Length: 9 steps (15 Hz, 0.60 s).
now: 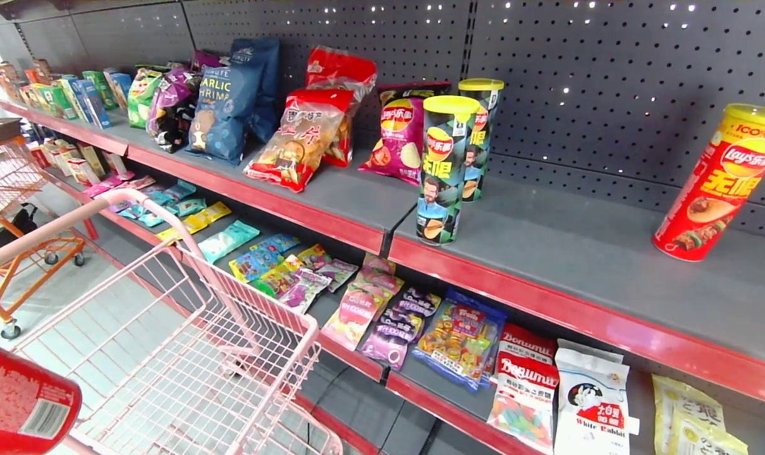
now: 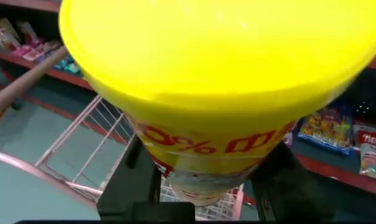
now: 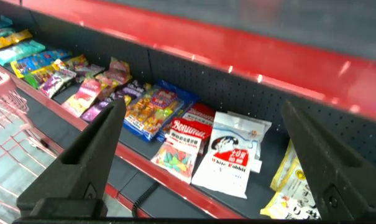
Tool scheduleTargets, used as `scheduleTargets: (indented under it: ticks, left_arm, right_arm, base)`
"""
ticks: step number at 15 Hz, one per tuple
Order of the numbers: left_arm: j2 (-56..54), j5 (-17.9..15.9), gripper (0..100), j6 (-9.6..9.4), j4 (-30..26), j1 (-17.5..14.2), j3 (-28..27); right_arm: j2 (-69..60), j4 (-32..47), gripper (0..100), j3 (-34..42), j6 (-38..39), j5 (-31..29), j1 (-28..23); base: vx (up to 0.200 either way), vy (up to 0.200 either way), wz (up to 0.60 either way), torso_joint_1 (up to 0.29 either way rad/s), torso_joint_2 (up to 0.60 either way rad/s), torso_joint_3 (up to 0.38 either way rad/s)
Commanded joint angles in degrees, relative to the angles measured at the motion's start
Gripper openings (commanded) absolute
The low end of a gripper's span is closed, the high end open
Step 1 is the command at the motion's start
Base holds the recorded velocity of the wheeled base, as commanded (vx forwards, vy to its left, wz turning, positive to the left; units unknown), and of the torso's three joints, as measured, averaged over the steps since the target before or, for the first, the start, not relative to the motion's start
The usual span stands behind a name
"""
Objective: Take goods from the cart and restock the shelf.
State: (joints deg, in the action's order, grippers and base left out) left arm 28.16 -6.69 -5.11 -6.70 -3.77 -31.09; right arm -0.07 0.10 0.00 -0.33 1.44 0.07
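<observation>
A red chip can (image 1: 16,404) with a yellow lid (image 2: 219,50) is clamped in the left gripper (image 2: 203,190) above the pink wire cart (image 1: 73,220). A matching red can (image 1: 717,183) stands on the grey, red-edged top shelf (image 1: 547,253).

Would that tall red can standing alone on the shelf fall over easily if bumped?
Likely yes: the red can is tall on a narrow base, so a push near the top would probably tip it. Being round, it might then roll along the flat shelf. It looks stiff, not squashy.
</observation>
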Motion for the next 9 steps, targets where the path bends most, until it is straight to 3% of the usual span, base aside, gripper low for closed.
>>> scheduleTargets:
  ticks: [1,4,6,8,9]
  left_arm:
    - [-6.98,-1.92,0,-0.34,0.11,1.22,1.73]
    - [-7.68,-7.99,0,3.26,-0.06,5.61,-1.7]
    - [-7.77,-8.07,0,4.4,-0.85,9.48,-2.49]
    - [-6.01,2.47,0,4.32,-1.91,7.81,-1.87]
    - [-6.19,4.41,0,4.32,-1.82,7.9,-1.87]
  right_arm:
    - [0.07,-0.01,100,0.0,-0.02,0.06,0.01]
    - [0.07,-0.01,100,0.0,-0.02,0.06,0.01]
    - [0.07,-0.01,100,0.0,-0.02,0.06,0.01]
    - [0.07,-0.01,100,0.0,-0.02,0.06,0.01]
    - [0.07,-0.01,100,0.0,-0.02,0.06,0.01]
  base:
    - [0.0,0.0,0.0,0.222,-0.58,-0.354]
    - [0.0,0.0,0.0,0.243,-0.59,-0.352]
    - [0.0,0.0,0.0,0.188,-0.43,-0.259]
    - [0.0,0.0,0.0,0.173,-0.4,-0.227]
    - [0.0,0.0,0.0,0.173,-0.38,-0.227]
